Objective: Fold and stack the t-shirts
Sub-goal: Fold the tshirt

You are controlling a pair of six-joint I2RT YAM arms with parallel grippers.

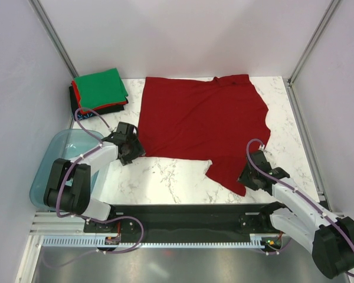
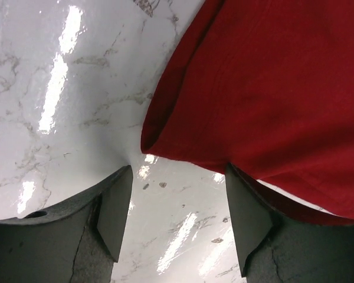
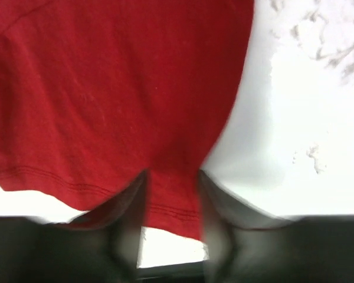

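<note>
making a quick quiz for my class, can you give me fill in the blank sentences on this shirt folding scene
1. The top shirt of the folded stack is ___.
2. The teal tub sits beside the ___ arm.
3. The jaws of the left gripper stand ___ at the corner of the dark red t-shirt.
Missing words: green; left; open.

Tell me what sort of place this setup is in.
Probably a lab test cell, not a home: white panels on metal framing enclose a marble-look table, with a left arm and right arm bolted at its edge.
</note>
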